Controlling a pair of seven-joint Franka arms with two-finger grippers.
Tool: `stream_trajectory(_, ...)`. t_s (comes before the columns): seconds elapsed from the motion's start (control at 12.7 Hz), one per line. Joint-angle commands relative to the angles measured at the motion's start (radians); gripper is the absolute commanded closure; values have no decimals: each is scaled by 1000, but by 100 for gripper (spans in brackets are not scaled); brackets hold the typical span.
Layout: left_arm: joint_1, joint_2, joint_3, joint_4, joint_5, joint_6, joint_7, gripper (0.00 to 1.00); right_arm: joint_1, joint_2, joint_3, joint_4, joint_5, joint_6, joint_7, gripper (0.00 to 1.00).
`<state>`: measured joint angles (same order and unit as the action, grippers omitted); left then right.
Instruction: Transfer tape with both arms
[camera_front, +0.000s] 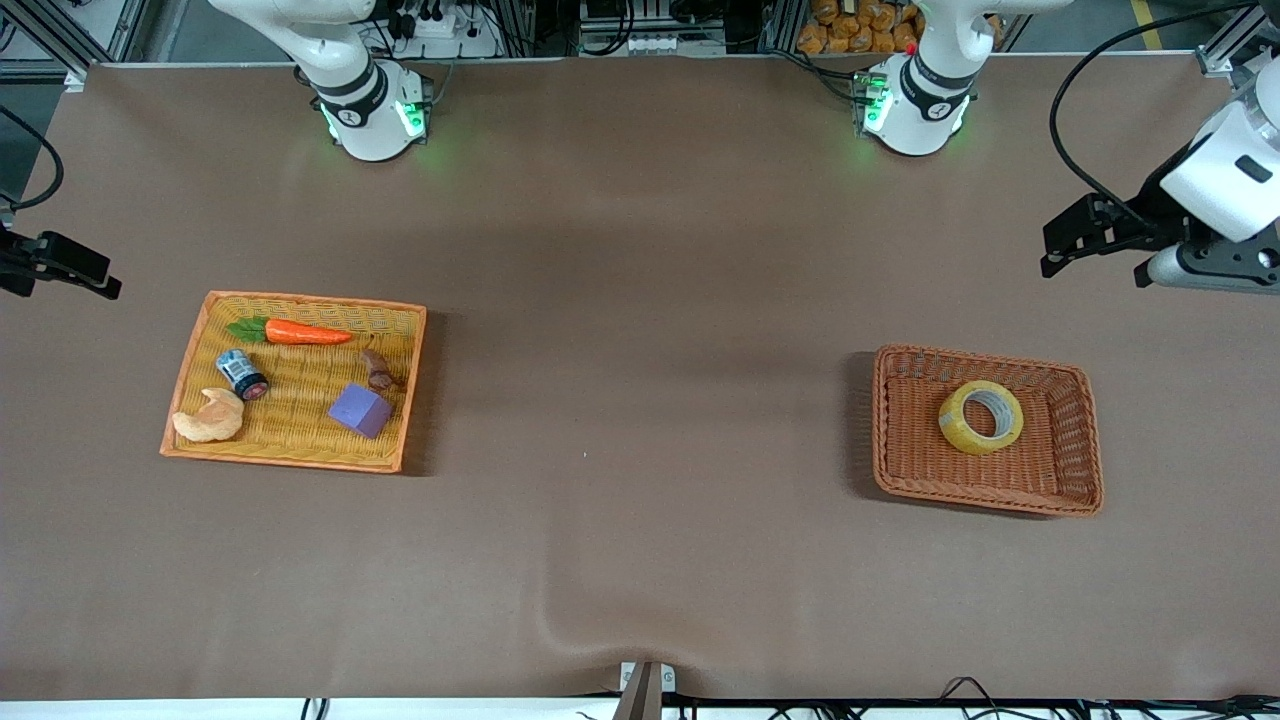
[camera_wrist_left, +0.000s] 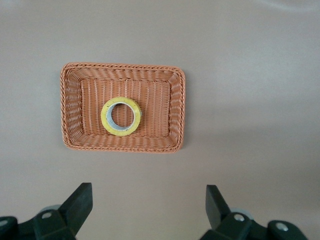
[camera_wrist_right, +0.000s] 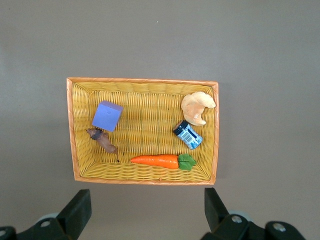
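The tape (camera_front: 958, 428), a yellowish roll with a grey-white core, lies flat in a brown wicker basket (camera_front: 880, 420) toward the left arm's end of the table. In the left wrist view the tape (camera_wrist_left: 105, 116) sits in the basket (camera_wrist_left: 122, 66), well below the open, empty left gripper (camera_wrist_left: 149, 205). The left gripper (camera_front: 1095, 262) hangs high over bare table beside the basket. The right gripper (camera_front: 60, 265) is at the right arm's end, high over bare table beside a yellow tray; in the right wrist view it (camera_wrist_right: 147, 207) is open and empty.
The yellow wicker tray (camera_front: 300, 462) holds a carrot (camera_front: 305, 332), a small blue-and-white can (camera_front: 242, 373), a croissant (camera_front: 210, 418), a purple block (camera_front: 360, 410) and a small brown piece (camera_front: 378, 370). Brown tabletop lies between the two baskets.
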<state>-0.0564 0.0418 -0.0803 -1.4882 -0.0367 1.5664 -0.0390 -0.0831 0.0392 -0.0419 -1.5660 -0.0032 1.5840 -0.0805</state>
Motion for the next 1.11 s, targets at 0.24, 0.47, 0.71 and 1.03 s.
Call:
stream_trajectory(0.24,6,-120,-1,-134,-11,33,-13,0,-3,-1,5,7,-15,-4,15,0)
stream_trajectory(0.47,4,-128,-2,-149,-9,43,-45,0,-3,-1,7,7,-15,-6,15,0)
stream_trajectory(0.71,7,-128,-6,-149,-6,41,-45,0,-3,-1,7,7,-14,-4,16,0)
stream_trajectory(1.03,10,-128,-6,-147,0,20,-23,0,-9,-1,7,7,-1,1,18,0)
